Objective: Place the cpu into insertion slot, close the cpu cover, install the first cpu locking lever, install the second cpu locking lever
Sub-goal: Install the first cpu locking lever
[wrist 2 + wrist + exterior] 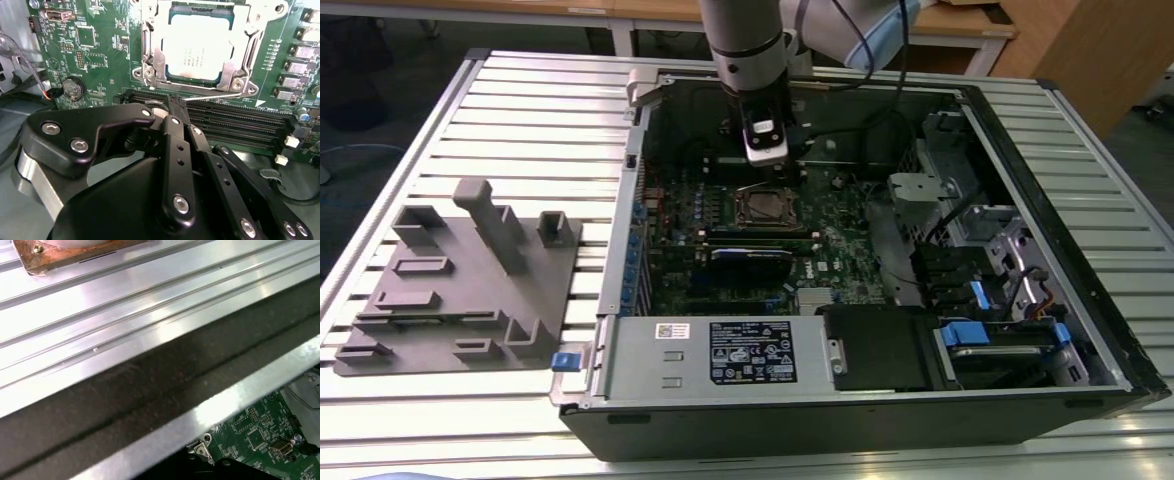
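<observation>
Open computer case (1067, 290) lies on its side on the slatted metal worktop (534, 110), with the green motherboard (720, 260) exposed inside. The arm reaches down into the case from the far edge in the exterior view.

The pincer (177, 102) hangs above the board just beside the insertion slot (767, 207). In the second wrist view its two black fingers (176, 150) lie pressed together with no gap between the tips, clenched, and nothing is seen held between them. A thin silver locking lever (215, 96) runs along the near edge of the socket, and its end meets the fingertips; whether the tips actually grip it cannot be told.

The cpu (198, 47) sits seated in the insertion slot, its pale metal top facing up. The cpu cover (150, 45) lies down flat around it, framing the chip on all visible sides.

Surroundings: long black memory slots (235, 125) run directly between the pincer and the socket. A round coin cell battery (73, 88) stands on the board close to the pincer's knuckle. Inside the case, cabling (887, 130) hangs near the arm, a power supply with a label (720, 350) lies along the near wall, and drive bays with blue tabs (981, 335) lie at the exterior view's right. Outside the case, at the exterior view's left, a grey moulded fixture (460, 285) rests on the worktop, well apart from the work.

The first wrist view shows the worktop slats (125, 295), the case's dark wall (150, 390) and a corner of the motherboard.
</observation>
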Robot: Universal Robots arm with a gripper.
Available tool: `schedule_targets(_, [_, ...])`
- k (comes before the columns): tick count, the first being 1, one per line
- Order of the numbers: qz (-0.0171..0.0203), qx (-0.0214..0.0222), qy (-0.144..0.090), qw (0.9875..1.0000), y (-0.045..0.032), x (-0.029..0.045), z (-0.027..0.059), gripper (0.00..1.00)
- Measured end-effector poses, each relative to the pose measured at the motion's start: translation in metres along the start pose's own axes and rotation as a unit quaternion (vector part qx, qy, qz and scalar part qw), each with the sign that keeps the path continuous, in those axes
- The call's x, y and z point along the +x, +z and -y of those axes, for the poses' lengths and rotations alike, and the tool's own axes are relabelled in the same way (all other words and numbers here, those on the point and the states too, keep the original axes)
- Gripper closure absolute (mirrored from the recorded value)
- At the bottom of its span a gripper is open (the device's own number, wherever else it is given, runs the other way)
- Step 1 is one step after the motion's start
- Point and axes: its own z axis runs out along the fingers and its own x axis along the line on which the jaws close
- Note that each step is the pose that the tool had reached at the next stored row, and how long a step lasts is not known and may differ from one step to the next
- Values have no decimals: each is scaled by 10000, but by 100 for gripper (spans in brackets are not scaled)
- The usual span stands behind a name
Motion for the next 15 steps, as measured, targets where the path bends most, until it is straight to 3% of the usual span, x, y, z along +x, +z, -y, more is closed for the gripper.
schedule_targets(3, [30,-17,-2,10000,5,2,1,89])
schedule_targets(8, [141,-75,-13,9999,29,16,11,89])
schedule_targets(15, [163,-108,-10,9998,53,76,46,89])
